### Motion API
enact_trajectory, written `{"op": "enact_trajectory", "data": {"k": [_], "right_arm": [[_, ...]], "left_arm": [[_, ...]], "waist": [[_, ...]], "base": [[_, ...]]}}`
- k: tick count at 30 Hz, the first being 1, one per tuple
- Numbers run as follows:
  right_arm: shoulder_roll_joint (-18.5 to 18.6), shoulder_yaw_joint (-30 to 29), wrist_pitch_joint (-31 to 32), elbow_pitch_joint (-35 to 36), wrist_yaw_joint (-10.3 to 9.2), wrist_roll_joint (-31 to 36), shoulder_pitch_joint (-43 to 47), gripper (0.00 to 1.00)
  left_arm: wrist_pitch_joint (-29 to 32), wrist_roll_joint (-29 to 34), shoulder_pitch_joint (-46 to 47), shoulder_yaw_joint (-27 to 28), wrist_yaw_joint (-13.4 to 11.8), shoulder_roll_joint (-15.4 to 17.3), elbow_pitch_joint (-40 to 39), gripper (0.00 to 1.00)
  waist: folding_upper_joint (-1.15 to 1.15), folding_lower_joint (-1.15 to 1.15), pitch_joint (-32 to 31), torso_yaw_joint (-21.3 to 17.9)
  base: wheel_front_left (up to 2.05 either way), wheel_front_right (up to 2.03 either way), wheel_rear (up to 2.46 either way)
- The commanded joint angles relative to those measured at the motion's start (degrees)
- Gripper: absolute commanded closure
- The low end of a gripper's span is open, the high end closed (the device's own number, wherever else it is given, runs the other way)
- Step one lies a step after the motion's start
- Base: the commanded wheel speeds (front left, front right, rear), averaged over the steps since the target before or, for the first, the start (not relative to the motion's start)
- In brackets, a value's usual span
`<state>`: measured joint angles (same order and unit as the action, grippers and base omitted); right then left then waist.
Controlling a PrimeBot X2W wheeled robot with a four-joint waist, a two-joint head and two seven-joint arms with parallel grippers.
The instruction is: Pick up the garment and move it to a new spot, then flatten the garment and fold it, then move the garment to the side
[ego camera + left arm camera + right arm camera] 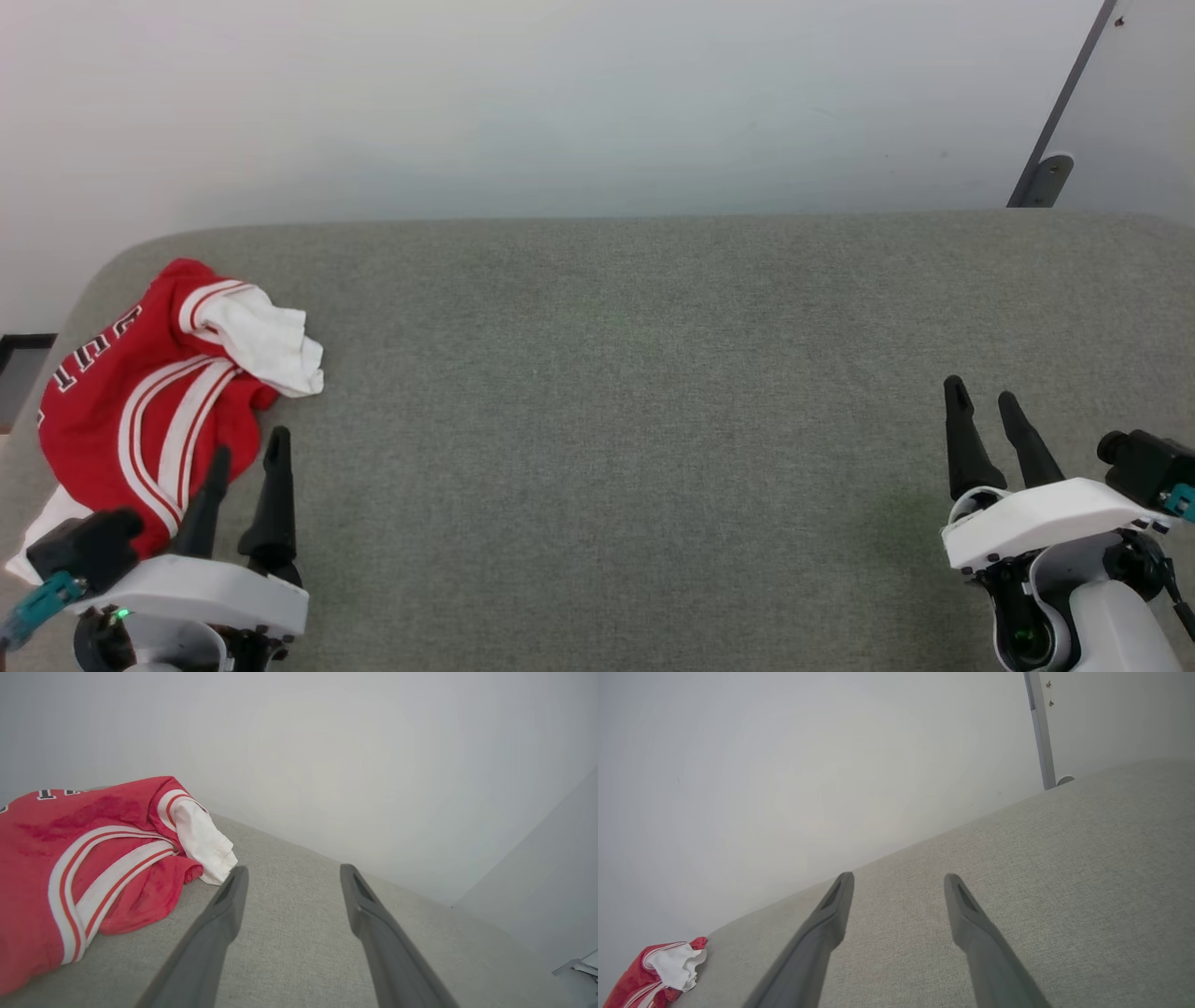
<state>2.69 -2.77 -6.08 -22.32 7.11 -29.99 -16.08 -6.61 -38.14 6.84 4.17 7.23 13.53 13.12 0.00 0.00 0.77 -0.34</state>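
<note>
The crumpled red jersey T-shirt (pixel 140 392) lies at the left edge of the worktop (pixel 653 420), just beside the released left end effector (pixel 250 443). The right end effector (pixel 979 390), also released, is well apart. The cloth seems soft and light, and its raised fold near the white sleeve (pixel 266 341) suits a pinch.

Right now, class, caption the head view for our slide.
Crumpled red jersey lies on grey fabric surface beside open left hand; open right hand far off.
</note>
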Motion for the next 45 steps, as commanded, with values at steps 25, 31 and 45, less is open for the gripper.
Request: {"op": "enact_trajectory", "data": {"k": [25,31,45], "right_arm": [[0.16,-0.4,-3.12,0.7,0.42,13.62,-2.0,0.0],[0.17,-1.07,-4.07,0.37,0.44,16.01,-1.88,0.0],[0.21,-2.4,-6.19,-0.2,0.46,20.17,-1.53,0.0]], "left_arm": [[-4.01,13.15,1.17,-2.26,0.27,3.19,0.31,0.0],[-4.77,14.26,0.61,-2.61,0.29,3.64,0.9,0.0],[-6.47,16.99,-0.59,-3.71,0.29,4.75,1.57,0.0]], "waist": [[0.0,0.0,0.02,-0.11],[0.0,0.0,-0.4,0.03],[0.0,0.0,-0.41,0.19]], "base": [[0.0,0.0,0.0],[0.0,0.0,0.0],[0.0,0.0,0.0]]}}
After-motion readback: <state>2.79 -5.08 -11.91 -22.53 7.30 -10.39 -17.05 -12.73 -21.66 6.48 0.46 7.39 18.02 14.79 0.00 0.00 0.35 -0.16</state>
